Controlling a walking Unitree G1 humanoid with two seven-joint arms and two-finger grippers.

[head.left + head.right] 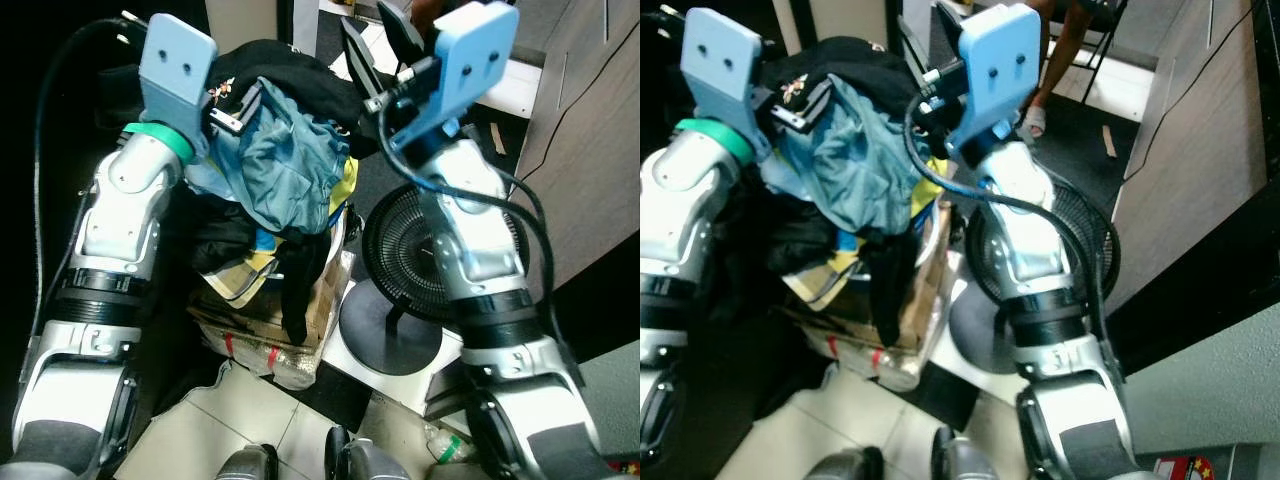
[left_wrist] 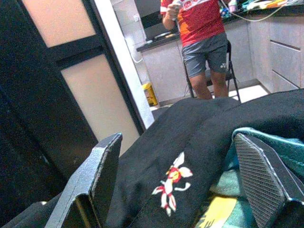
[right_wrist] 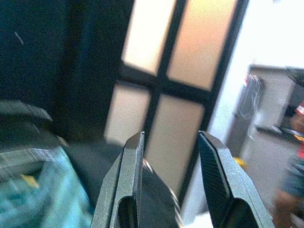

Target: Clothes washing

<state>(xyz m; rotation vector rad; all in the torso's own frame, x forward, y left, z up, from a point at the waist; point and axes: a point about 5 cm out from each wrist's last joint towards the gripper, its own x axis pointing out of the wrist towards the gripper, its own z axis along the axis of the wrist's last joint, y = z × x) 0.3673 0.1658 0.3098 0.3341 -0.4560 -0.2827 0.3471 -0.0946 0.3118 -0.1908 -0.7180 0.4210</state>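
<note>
Currently: Both Grippers Raised at the Clothes Pile

Left eye view: the clothes (image 1: 275, 170) are heaped on a box (image 1: 275, 325) and overhang its edges. The left gripper (image 1: 232, 108) presses into the heap top; the right gripper (image 1: 385, 50) is raised beside it, above a fan (image 1: 420, 255). Risk: a pull on one garment could drag the heap off the box or onto the fan.

Right eye view: the box contents are hidden under the heap.

Left wrist view: fingers (image 2: 95, 180) spread wide around a black shirt (image 2: 199, 137), not clamped. A person (image 2: 202, 42) stands beyond.

Right wrist view: fingers (image 3: 124, 185) parted, holding nothing; blur.
</note>
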